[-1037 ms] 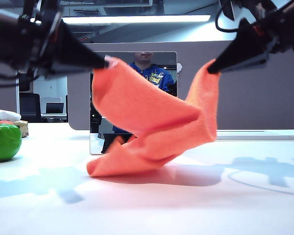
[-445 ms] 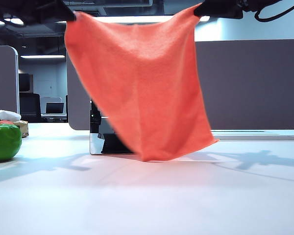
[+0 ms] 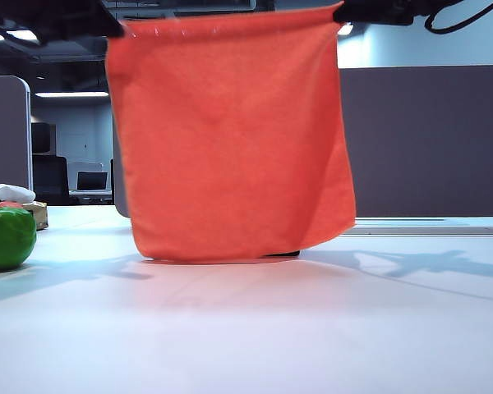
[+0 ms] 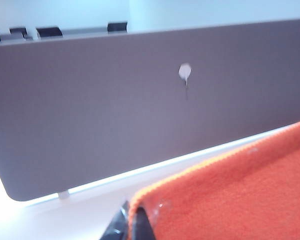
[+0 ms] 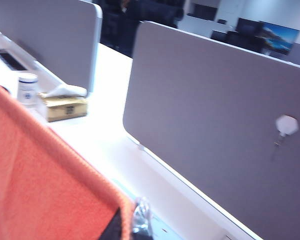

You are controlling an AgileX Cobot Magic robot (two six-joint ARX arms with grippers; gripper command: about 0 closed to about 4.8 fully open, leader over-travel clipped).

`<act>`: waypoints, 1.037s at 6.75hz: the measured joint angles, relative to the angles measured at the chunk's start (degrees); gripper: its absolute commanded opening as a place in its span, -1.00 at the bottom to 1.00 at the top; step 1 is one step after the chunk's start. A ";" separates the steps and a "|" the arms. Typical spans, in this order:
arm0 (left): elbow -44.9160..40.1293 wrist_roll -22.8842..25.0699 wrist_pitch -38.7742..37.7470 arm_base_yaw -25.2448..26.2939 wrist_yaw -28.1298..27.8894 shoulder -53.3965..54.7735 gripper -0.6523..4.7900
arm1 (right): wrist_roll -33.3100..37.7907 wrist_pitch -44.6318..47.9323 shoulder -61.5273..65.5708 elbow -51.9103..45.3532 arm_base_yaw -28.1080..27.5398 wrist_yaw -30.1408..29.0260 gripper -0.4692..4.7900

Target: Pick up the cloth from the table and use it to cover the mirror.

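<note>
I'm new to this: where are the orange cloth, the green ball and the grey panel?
orange cloth (image 3: 230, 139), exterior view, middle of the hanging sheet.
green ball (image 3: 6, 238), exterior view, its front.
grey panel (image 4: 140, 110), left wrist view, its face.

the cloth hung spread between the left gripper at its upper left corner and the right gripper at its upper right corner, both clamped on it high above the table. its lower edge reached down to the table's surface or just above it; which one could not be told. it stood in front of the partition panel. a round object sat on the table far to the left, a small box just behind it.
</note>
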 measured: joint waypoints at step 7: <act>11.41 1.01 -0.28 6.51 7.26 15.15 -0.78 | 0.02 -4.31 13.68 11.89 2.95 12.66 -0.85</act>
